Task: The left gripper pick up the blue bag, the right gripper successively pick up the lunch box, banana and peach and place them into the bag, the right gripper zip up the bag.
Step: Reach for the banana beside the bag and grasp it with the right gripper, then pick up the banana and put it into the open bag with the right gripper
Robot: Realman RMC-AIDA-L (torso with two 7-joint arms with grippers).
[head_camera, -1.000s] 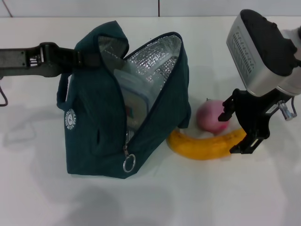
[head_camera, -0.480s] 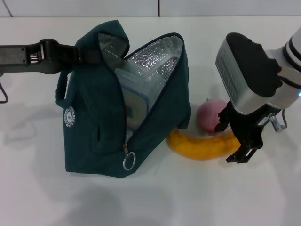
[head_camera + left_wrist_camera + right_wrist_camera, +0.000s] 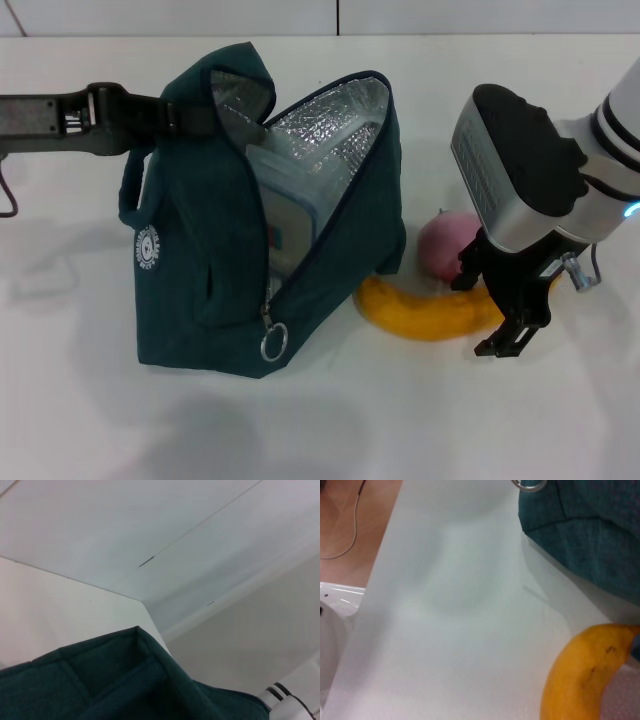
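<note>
The blue bag (image 3: 210, 290) stands open on the white table, its foil lining showing. My left gripper (image 3: 168, 116) is shut on its top at the back left, holding it up. The lunch box (image 3: 285, 215) stands on edge inside the bag. The banana (image 3: 425, 312) lies on the table against the bag's right side, with the peach (image 3: 443, 245) just behind it. My right gripper (image 3: 490, 305) is open and low over the banana's right end, one finger behind it and one in front. The right wrist view shows the banana (image 3: 585, 675) close up, with the bag (image 3: 585, 525) beyond it.
The zipper's ring pull (image 3: 274, 345) hangs at the bag's front lower corner. The right wrist view shows the table edge (image 3: 380, 545), with floor and a cable beyond it. Bare table lies in front of the bag and banana.
My right gripper has moved left and down, from beside the banana's right tip to straddling that end. The bag, left gripper, banana and peach have stayed put.
</note>
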